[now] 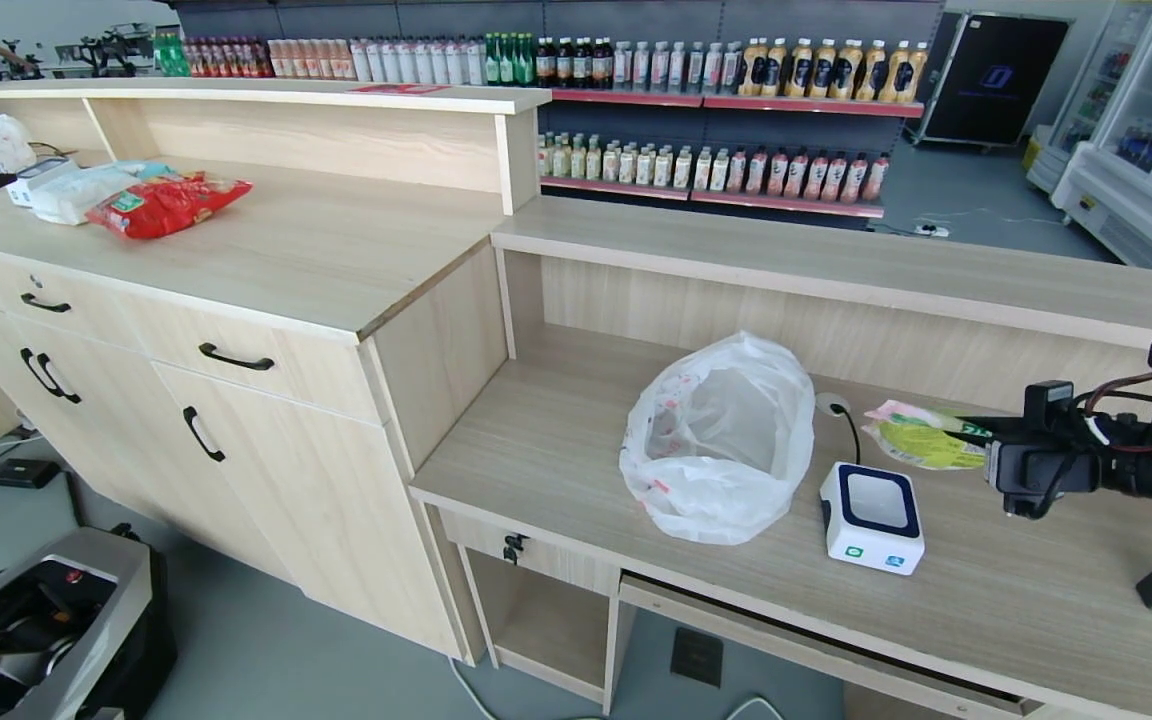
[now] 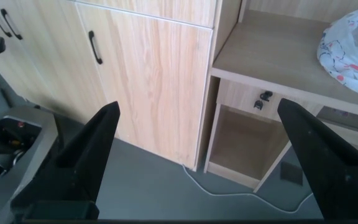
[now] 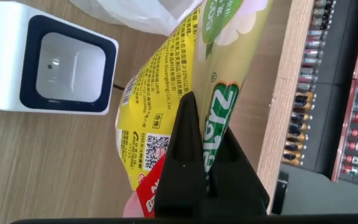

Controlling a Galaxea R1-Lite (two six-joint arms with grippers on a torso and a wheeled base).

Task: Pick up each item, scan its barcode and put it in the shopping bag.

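Right wrist view has the action: the right end effector [image 3: 197, 149] is pinching a yellow-and-green snack packet [image 3: 166, 93] by one edge, fingers pressed together on the film. The packet sits low beside the white scanner [image 3: 61, 68], though whether it is resting on the worktop [image 3: 36, 168] or just clear of it, I can't tell. From where I stand, the shopping bag [image 1: 721, 435] slumps open-mouthed just the other side of the scanner. The left end effector [image 2: 197, 107] hangs down by the cabinet doors [image 2: 154, 74], fingers spread wide, nothing between them.

Now, that packet: thin glossy film, light as anything I'd guess, soft and puffy, so it will flop and twist from an edge grip (and whatever's inside would likely crush if squeezed mid-body). The sealed edge looks like the right place to hold it. That leaves the printed face, barcode [image 3: 129, 94] and all, free to turn toward the scanner window. Slick film can slide, so the pinch wants to be firm. More goods wait on the upper worktop [image 1: 336, 270], a red packet [image 1: 168, 203] among them.
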